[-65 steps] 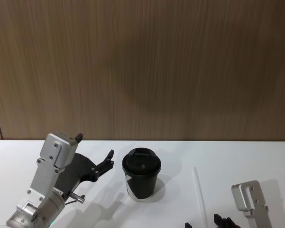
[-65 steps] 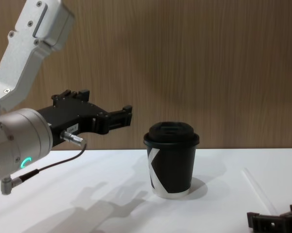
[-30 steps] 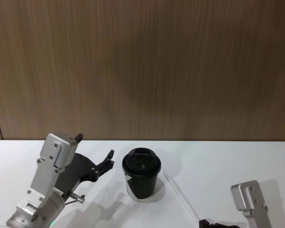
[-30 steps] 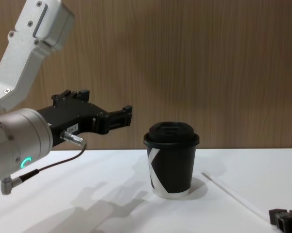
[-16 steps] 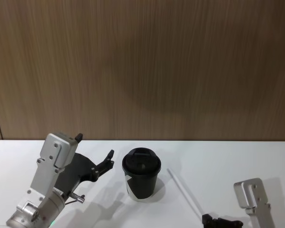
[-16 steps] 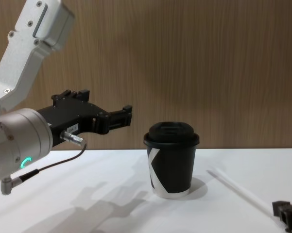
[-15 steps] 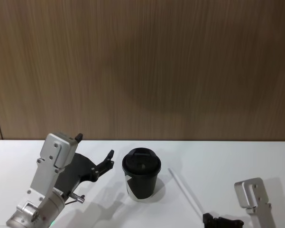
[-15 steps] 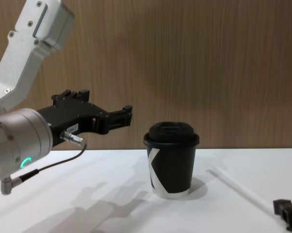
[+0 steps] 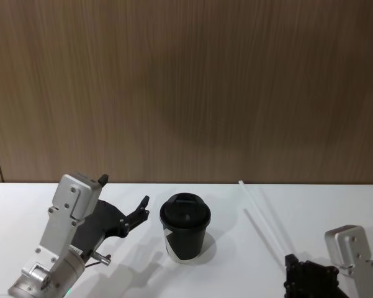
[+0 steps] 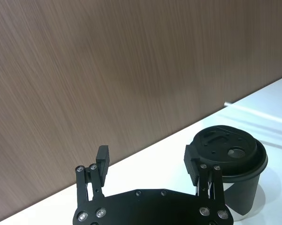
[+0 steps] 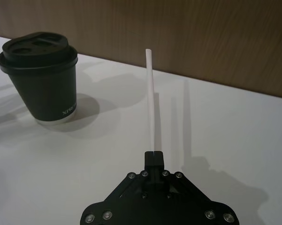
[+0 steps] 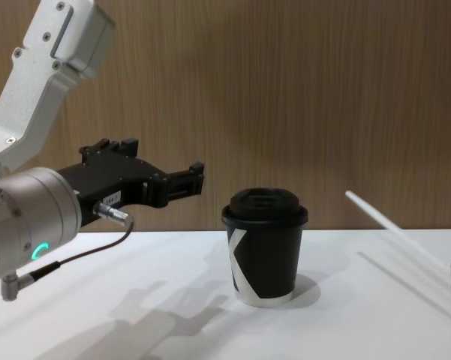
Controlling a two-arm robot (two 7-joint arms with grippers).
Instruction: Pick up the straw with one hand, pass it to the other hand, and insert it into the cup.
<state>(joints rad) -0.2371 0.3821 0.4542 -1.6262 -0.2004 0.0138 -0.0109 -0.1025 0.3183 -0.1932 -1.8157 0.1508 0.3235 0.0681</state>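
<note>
Straw (image 9: 260,212) in the head view runs slantwise to the right of the cup (image 9: 185,233), well apart from it, its far tip up against the line where the white worktop (image 9: 335,205) meets the wood wall. Its near end is pinched in the right end effector (image 9: 290,259) by the lower edge. The left end effector (image 9: 124,190) hangs spread just left of the cup, with a small gap to the lid. In the left wrist view the left end effector (image 10: 148,159) stands wide apart, and the cup (image 10: 234,154) sits past one finger. In the right wrist view the right end effector (image 11: 154,154) is pressed onto the straw (image 11: 152,93), with bare worktop between it and the cup (image 11: 47,79). In the chest view the straw (image 12: 394,225) is tilted clear above the worktop, its shadow beneath it and open room on either side of the cup (image 12: 266,240).
</note>
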